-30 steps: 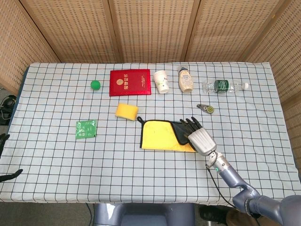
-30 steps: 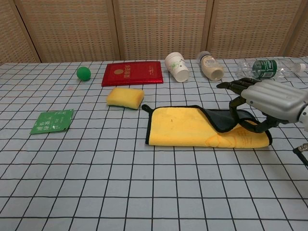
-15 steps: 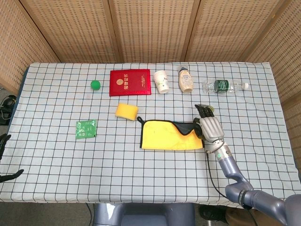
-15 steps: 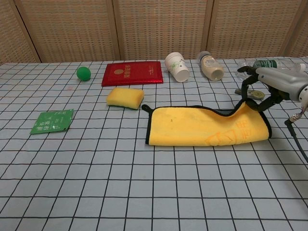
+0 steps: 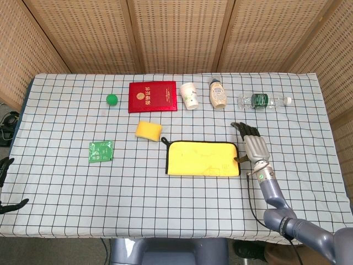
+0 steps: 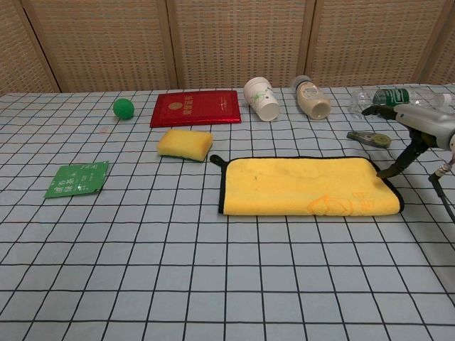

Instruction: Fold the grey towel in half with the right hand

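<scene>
The towel lies spread flat in the middle of the table, yellow face up with a dark border; no grey face shows. My right hand hovers just past its right edge, fingers spread and holding nothing. Its thumb points down close to the towel's right corner; I cannot tell whether it touches. Only dark fingers of my left hand show, off the table's left edge, wide apart with nothing between them.
Along the back stand a green ball, a red booklet, a tipped paper cup, a sauce bottle and a water bottle. A yellow sponge and a green packet lie left of the towel. A small correction tape dispenser sits by my right hand.
My right hand carried the folded-over right part of the towel back to the right and released it. The grey face is gone from view and the towel lies flat.
</scene>
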Controlling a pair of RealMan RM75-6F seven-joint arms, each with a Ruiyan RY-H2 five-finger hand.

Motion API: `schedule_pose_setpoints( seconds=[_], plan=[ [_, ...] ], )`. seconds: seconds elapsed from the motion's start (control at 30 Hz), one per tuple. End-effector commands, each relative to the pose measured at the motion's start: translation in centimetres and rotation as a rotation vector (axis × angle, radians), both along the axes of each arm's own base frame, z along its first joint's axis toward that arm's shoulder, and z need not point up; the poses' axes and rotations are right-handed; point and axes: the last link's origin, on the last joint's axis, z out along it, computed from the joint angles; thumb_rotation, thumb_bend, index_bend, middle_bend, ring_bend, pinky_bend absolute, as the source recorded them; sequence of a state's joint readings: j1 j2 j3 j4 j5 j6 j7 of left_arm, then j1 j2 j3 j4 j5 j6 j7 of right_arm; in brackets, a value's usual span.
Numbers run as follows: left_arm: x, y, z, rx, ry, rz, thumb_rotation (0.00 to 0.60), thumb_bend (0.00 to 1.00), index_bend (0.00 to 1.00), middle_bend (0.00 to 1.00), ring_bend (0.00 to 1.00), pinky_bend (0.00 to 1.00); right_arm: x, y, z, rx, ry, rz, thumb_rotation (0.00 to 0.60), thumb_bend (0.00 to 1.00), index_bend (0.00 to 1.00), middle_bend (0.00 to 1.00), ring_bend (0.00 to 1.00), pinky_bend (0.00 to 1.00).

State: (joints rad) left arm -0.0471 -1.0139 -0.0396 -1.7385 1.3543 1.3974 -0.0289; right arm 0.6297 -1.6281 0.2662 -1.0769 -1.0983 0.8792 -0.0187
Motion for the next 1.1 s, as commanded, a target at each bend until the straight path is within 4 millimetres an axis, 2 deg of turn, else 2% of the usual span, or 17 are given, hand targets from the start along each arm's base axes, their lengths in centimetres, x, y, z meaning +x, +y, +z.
schedule_pose_setpoints(
  seconds=[0.03, 0.2, 0.4, 0.47, 0.67, 0.77, 1.0, 1.1],
  plan=[
    [0.1, 0.0, 0.0, 0.001, 0.0, -0.002, 0.6, 0.0, 0.0, 0.0, 0.0, 0.0, 0.1, -0.1, 0.6, -0.019, -0.001, 0.019, 0.6, 0.28, 0.0, 0.0, 0.0, 0.0],
    [0.2, -0.1, 0.0, 0.004, -0.002, -0.006, 0.6, 0.0, 0.0, 0.0, 0.0, 0.0, 0.8, 0.3, 2.1, -0.047, -0.005, 0.076, 0.6, 0.22, 0.0, 0.0, 0.0, 0.0],
    [0.4, -0.3, 0.2, 0.009, -0.006, -0.018, 0.6, 0.0, 0.0, 0.0, 0.0, 0.0, 1.3, 2.5, 6.0, -0.07, -0.02, 0.18, 0.6, 0.03, 0.0, 0.0, 0.0, 0.0],
    [0.5, -0.4, 0.3, 0.013, -0.007, -0.024, 0.6, 0.0, 0.0, 0.0, 0.0, 0.0, 1.2, 3.7, 7.6, -0.081, -0.016, 0.213, 0.6, 0.0, 0.0, 0.0, 0.0, 0.0],
    [0.8, -0.7, 0.6, 0.021, -0.007, -0.044, 0.6, 0.0, 0.0, 0.0, 0.0, 0.0, -0.1, 7.8, 11.5, -0.128, 0.037, 0.293, 0.6, 0.0, 0.0, 0.0, 0.0, 0.0],
    [0.9, -1.0, 0.8, 0.028, -0.008, -0.056, 0.6, 0.0, 0.0, 0.0, 0.0, 0.0, -1.1, 10.8, 13.2, -0.135, 0.073, 0.301, 0.6, 0.0, 0.0, 0.0, 0.0, 0.0],
    [1.0, -1.4, 1.2, 0.044, -0.016, -0.075, 0.6, 0.0, 0.0, 0.0, 0.0, 0.0, -2.7, 16.0, 14.5, -0.204, 0.075, 0.262, 0.6, 0.0, 0.0, 0.0, 0.0, 0.0],
    [1.0, -1.6, 1.5, 0.054, -0.019, -0.082, 0.6, 0.0, 0.0, 0.0, 0.0, 0.0, -3.4, 17.6, 14.8, -0.229, 0.087, 0.247, 0.6, 0.0, 0.0, 0.0, 0.0, 0.0]
  ],
)
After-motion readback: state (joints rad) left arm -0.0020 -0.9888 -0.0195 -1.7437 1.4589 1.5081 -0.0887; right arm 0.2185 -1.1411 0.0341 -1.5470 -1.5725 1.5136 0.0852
